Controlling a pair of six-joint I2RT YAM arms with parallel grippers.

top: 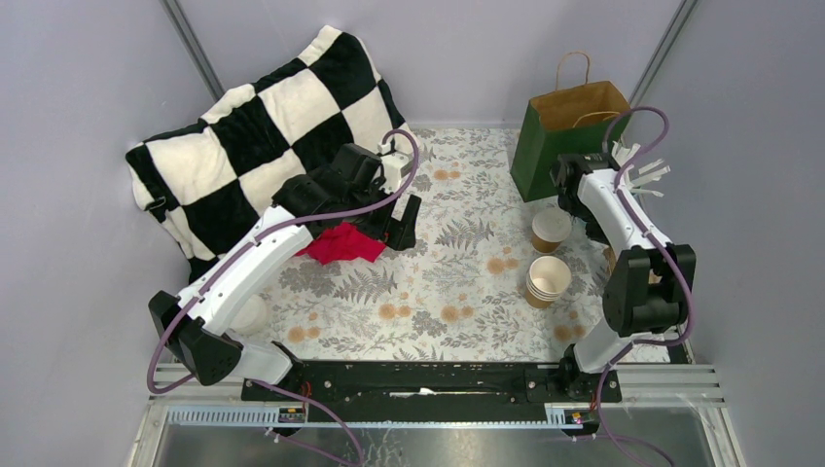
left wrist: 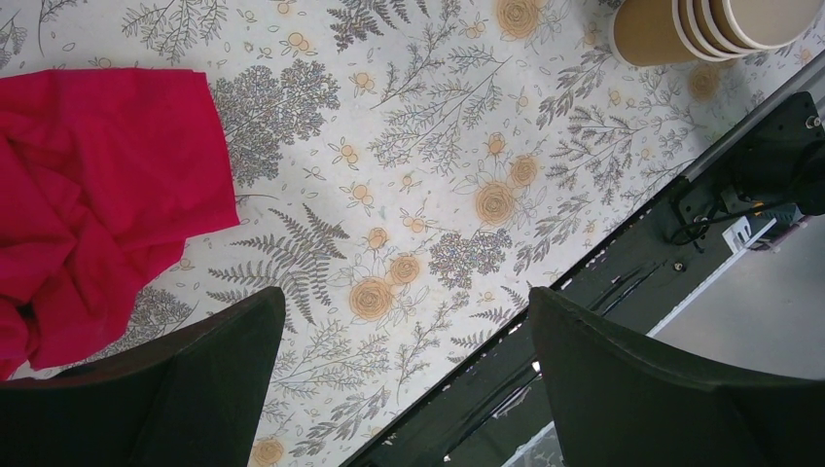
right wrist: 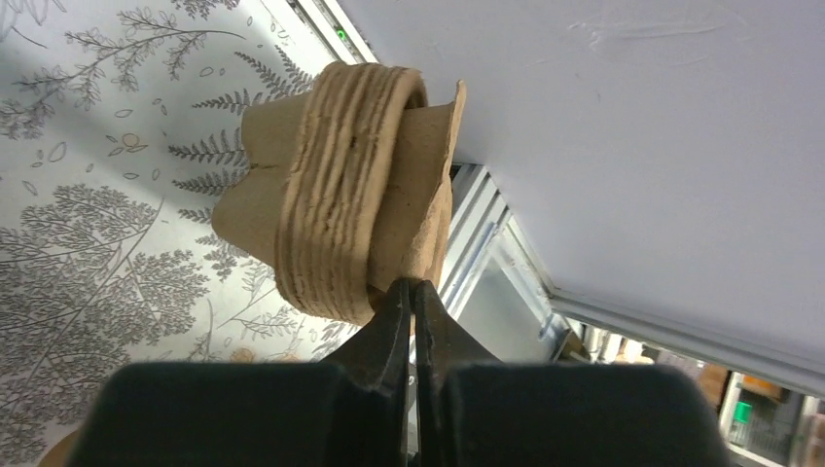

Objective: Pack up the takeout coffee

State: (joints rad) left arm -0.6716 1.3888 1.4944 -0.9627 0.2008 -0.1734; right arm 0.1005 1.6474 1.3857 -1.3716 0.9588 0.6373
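Judging from the layout, barely begun. Taking the white round shape low on the left of the floral-printed bench [top: 457, 282], half hidden by the left arm, as the lid of the small brown kraft paper takeout coffee cup [top: 248, 313]; too covered to be sure. Well apart from the tall green paper bag [top: 569, 136], standing open and upright at the far right. Not yet seated in the stack of molded cardboard cup carriers [right wrist: 340, 185] near the right wall.

Left hand [left wrist: 404, 297]: spread wide, holding nothing, hovering over bare bench beside the crumpled red cloth [left wrist: 97, 195]. Right hand [right wrist: 411, 287]: pressed together, tips at the carrier stack's lower edge; cardboard nipped between.

Also near the bag: 1 lidless brown cup [top: 551, 231] and a stack of lidless brown cups [top: 548, 279].

Left to do, by this reading: freeing 1 carrier, seating the coffee, getting both into the bag.
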